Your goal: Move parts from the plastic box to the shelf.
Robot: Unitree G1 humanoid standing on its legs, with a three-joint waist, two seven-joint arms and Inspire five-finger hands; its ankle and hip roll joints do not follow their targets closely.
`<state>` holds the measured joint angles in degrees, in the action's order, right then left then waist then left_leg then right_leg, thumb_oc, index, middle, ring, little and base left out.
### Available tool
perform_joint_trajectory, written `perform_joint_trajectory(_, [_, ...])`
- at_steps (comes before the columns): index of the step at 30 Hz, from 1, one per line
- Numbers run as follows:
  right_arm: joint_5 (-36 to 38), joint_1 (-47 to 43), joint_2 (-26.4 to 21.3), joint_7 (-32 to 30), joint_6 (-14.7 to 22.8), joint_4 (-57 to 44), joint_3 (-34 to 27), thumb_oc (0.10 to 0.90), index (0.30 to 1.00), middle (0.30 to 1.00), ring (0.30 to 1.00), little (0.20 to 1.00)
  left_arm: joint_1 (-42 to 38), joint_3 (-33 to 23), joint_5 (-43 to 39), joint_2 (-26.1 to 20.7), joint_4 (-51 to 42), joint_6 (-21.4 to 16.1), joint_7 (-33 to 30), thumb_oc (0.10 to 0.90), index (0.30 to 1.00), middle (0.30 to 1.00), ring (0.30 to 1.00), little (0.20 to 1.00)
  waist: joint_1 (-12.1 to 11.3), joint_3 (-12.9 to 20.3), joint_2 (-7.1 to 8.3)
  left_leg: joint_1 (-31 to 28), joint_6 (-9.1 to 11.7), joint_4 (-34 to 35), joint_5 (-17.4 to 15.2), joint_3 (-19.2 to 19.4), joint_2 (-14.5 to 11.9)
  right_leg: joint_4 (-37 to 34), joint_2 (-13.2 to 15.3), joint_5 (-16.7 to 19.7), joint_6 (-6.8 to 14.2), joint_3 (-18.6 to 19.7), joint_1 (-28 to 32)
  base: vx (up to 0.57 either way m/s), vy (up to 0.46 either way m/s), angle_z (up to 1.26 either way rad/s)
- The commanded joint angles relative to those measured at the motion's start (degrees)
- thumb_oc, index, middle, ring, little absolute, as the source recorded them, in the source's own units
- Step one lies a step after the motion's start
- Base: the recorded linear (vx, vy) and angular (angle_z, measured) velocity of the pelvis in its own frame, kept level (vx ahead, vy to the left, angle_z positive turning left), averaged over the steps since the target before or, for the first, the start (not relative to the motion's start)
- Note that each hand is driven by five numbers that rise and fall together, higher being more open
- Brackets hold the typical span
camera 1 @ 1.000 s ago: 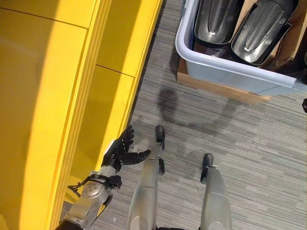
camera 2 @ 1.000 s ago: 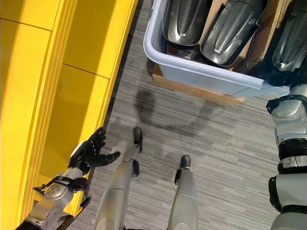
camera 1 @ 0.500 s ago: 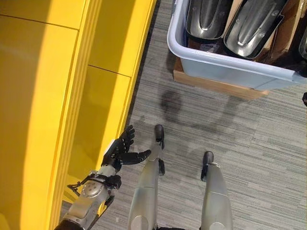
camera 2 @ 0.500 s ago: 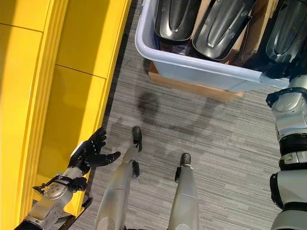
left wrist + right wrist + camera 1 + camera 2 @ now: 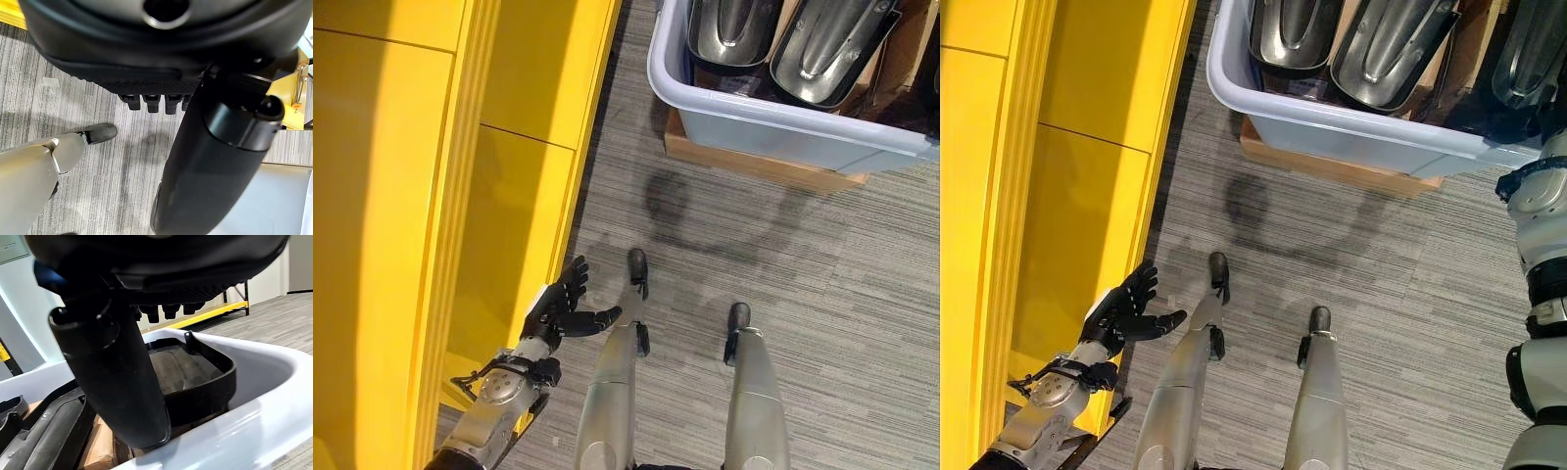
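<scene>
The left hand hangs low beside the yellow shelf, fingers spread and thumb out, holding nothing; its open palm faces inward over the grey carpet floor. The shelf's flat yellow panels rise just beside this hand, on its outer side.

Well ahead of the left hand and off toward the robot's right sits the pale plastic box, resting on a flat brown cardboard base that shows under its near wall. Inside the box lie dark, glossy moulded parts, scoop-shaped and set side by side, with brown cardboard between them.

The right hand is at the box's far right end, just above the rim. In its wrist view the thumb stands out straight over the box wall and the fingertips show as a short row past the palm, not wrapped on anything, so this hand is open too. A black part lies in the box just past the thumb, apart from it.
</scene>
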<state>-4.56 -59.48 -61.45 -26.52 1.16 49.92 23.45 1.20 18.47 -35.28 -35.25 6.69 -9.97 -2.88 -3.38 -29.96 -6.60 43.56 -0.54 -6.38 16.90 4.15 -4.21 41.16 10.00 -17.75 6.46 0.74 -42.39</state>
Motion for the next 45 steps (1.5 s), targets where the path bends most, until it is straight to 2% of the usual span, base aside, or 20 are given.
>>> perform_joint_trajectory(1, [-3.2,-6.5,-6.2,-0.9,0.2,2.2,2.6,0.9,1.0,1.0,1.0,1.0,-0.3,-1.0,1.3,-0.7,-1.7,-3.1,0.6,0.9,1.0,1.0,1.0,1.0,0.4,0.2,-0.46,-3.0,1.9,-16.3,-20.3,-2.6,-3.7,-15.4,-1.7,9.0,-3.2,-0.3,5.2,0.0,0.0,0.0])
perform_joint_trajectory(10, [-2.8,-9.8,-5.1,0.1,0.3,3.6,6.3,0.9,1.0,1.0,1.0,1.0,-0.5,-1.0,1.4,-0.7,-1.6,-3.3,-0.2,0.9,1.0,1.0,1.0,1.0,0.1,0.2,-0.69,-2.2,2.1,-15.6,-19.8,-3.0,-3.7,-14.4,-2.1,8.4,-3.5,-0.5,3.8,0.0,-0.003,0.0])
perform_joint_trajectory(20, [-1.3,-9.6,-3.0,-0.5,0.8,2.6,5.5,0.9,1.0,1.0,1.0,1.0,-0.5,-1.3,1.2,-0.1,-1.5,-3.7,-1.0,0.9,1.0,1.0,1.0,1.0,0.1,0.2,-0.43,-1.6,2.1,-15.7,-19.7,-3.5,-3.9,-13.8,-2.5,8.0,-3.7,-0.7,3.1,0.01,-0.008,0.02])
perform_joint_trajectory(23, [-1.7,-7.8,-2.7,-1.7,1.1,-2.2,2.8,0.9,1.0,1.0,1.0,1.0,0.0,-1.6,1.3,0.1,-1.5,-3.6,-1.2,0.9,1.0,1.0,1.0,1.0,0.4,0.2,-0.19,-1.9,2.0,-15.6,-19.9,-3.6,-3.9,-13.7,-2.6,8.1,-3.7,-0.7,3.2,0.0,0.0,0.0])
perform_joint_trajectory(31, [-1.1,-7.4,-1.1,-1.8,0.8,-4.9,1.2,0.9,1.0,1.0,1.0,1.0,-0.2,-1.9,1.1,0.1,-1.3,-3.7,-1.6,0.9,1.0,1.0,1.0,1.0,0.3,0.2,0.42,-1.9,1.9,-16.1,-20.2,-3.8,-3.7,-14.1,-2.5,8.4,-3.6,-0.8,3.8,0.0,0.0,0.0])
perform_joint_trajectory(37, [-3.5,-1.1,-1.1,-2.5,0.9,-17.4,-4.9,0.9,1.0,1.0,1.0,1.0,1.0,-3.8,1.5,0.3,-1.8,-3.2,-2.0,0.9,1.0,1.0,1.0,1.0,1.0,0.2,1.12,-2.4,1.8,-16.2,-20.5,-3.8,-3.6,-14.3,-2.5,8.5,-3.6,-0.9,4.7,-0.01,0.004,0.0])
perform_joint_trajectory(38, [-4.0,0.2,-1.0,-2.7,1.1,-19.5,-6.3,0.9,1.0,1.0,1.0,1.0,1.1,-4.3,1.6,0.5,-2.0,-3.2,-2.0,0.9,1.0,1.0,1.0,1.0,1.1,0.2,1.2,-1.4,1.3,-15.9,-19.0,-3.3,-3.8,-14.7,-2.5,9.9,-3.9,-1.3,3.7,0.0,0.0,0.0])
perform_joint_trajectory(39, [-4.9,2.4,-0.6,-2.6,1.1,-22.1,-8.1,0.9,1.0,1.0,1.0,1.0,1.4,-4.4,1.7,0.5,-1.9,-3.1,-2.1,0.9,1.0,1.0,1.0,1.0,1.2,0.2,1.52,-2.6,1.7,-16.2,-20.7,-3.9,-3.6,-14.5,-2.5,8.5,-3.6,-0.9,4.9,0.0,0.0,0.0])
perform_joint_trajectory(41, [-5.9,5.7,-0.1,-2.6,1.5,-26.0,-11.0,0.9,1.0,1.0,1.0,1.0,1.6,-5.0,1.9,0.8,-2.2,-2.9,-2.0,0.9,1.0,1.0,1.0,1.0,1.3,0.2,1.8,-1.7,1.2,-16.0,-19.2,-3.4,-3.7,-14.9,-2.5,9.9,-3.8,-1.4,4.2,0.0,0.0,0.0])
perform_joint_trajectory(42, [-6.3,7.7,0.4,-2.3,1.7,-27.8,-12.5,0.9,1.0,1.0,1.0,1.0,1.8,-5.0,2.0,0.7,-2.3,-2.7,-1.9,0.9,1.0,1.0,1.0,1.0,1.3,0.2,2.1,-2.9,1.5,-16.1,-20.6,-3.9,-3.5,-14.9,-2.5,8.8,-3.6,-1.0,5.5,-0.07,0.015,0.02])
perform_joint_trajectory(43, [-7.6,9.9,1.1,-1.7,2.0,-31.3,-13.8,0.9,1.0,1.0,1.0,1.0,1.9,-5.4,2.5,0.5,-2.6,-2.5,-1.7,0.9,1.0,1.0,1.0,1.0,1.3,0.2,2.3,-2.2,1.1,-15.8,-19.3,-3.3,-3.7,-15.3,-2.5,10.0,-3.8,-1.3,5.0,0.07,0.011,0.01])
perform_joint_trajectory(45, [-7.8,10.7,1.3,-1.2,2.1,-32.4,-14.3,0.9,1.0,1.0,1.0,1.0,2.1,-5.4,2.7,0.3,-2.6,-2.4,-1.5,0.9,1.0,1.0,1.0,1.0,1.3,0.2,2.6,-3.6,1.4,-15.9,-21.0,-3.8,-3.5,-15.2,-2.5,8.7,-3.5,-0.9,6.3,0.04,0.01,-0.01])
